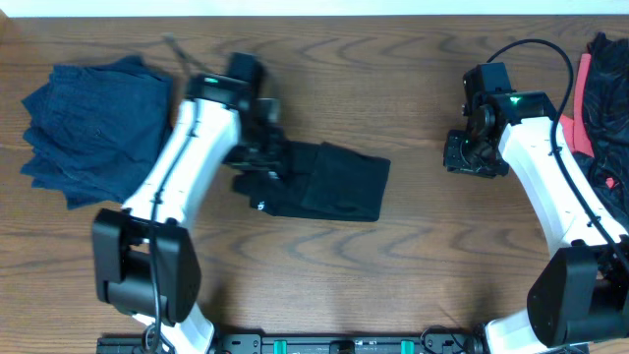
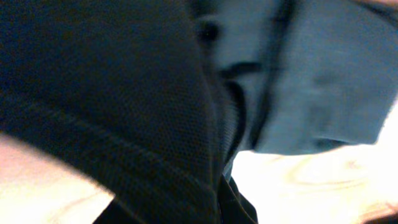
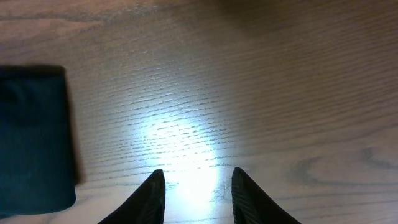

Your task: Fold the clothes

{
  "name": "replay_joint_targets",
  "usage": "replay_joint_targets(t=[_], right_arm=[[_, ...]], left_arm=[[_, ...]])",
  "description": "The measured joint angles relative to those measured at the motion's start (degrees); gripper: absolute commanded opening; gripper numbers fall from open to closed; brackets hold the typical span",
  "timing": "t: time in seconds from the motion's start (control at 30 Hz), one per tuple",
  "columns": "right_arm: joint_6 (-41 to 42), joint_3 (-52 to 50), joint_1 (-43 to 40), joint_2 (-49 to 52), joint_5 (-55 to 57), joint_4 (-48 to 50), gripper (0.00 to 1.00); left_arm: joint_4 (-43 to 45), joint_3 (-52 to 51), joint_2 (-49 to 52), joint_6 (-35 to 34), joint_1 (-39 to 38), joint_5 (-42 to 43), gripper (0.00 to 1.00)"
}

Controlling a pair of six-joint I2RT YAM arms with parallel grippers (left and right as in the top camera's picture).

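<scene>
Overhead: the left gripper (image 1: 257,169) is seen closed at one end of the folded black garment (image 1: 334,183). The garment's long axis runs straight out from those jaws toward the right gripper (image 1: 462,153), which is held well apart from it. The unfolded pile (image 1: 601,108) lies on the far side of the right jaws.

Left wrist: black mesh fills the view against the jaws and is judged pinched; the fingers are hidden.

Right wrist: the jaws are seen part-open and empty over the table (image 3: 261,81), with the garment off to their left.

No writing can be read.
</scene>
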Motion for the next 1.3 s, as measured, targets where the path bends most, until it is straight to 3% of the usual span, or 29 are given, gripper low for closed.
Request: replay_joint_targets(t=[0.37,0.8,0.83,0.93,1.07,1.3], right_arm=[[0.0,0.0,0.0,0.0,0.15,-0.5,0.35],[0.0,0.0,0.0,0.0,0.15,-0.79,0.38],[0.0,0.0,0.0,0.0,0.15,-0.79,0.39],[0.0,0.0,0.0,0.0,0.15,-0.79,0.4],[0.0,0.0,0.0,0.0,0.13,-0.81,0.4],[0.02,0.0,0.0,0.0,0.11,-0.83,0.46]], left_arm=[[4.57,0.02,0.0,-0.28,-18.05,-6.73,0.08],[6.14,0.0,0.0,-1.53,-21.38,-7.69,0.11],[6.16,0.02,0.0,-1.51,-21.38,-7.37,0.14],[6.25,0.02,0.0,-1.57,-21.4,-5.95,0.5],[6.29,0.02,0.0,-1.68,-22.03,-4.85,0.56],[6.23,0.02,-0.2,-1.68,-22.93,-6.88,0.57]])
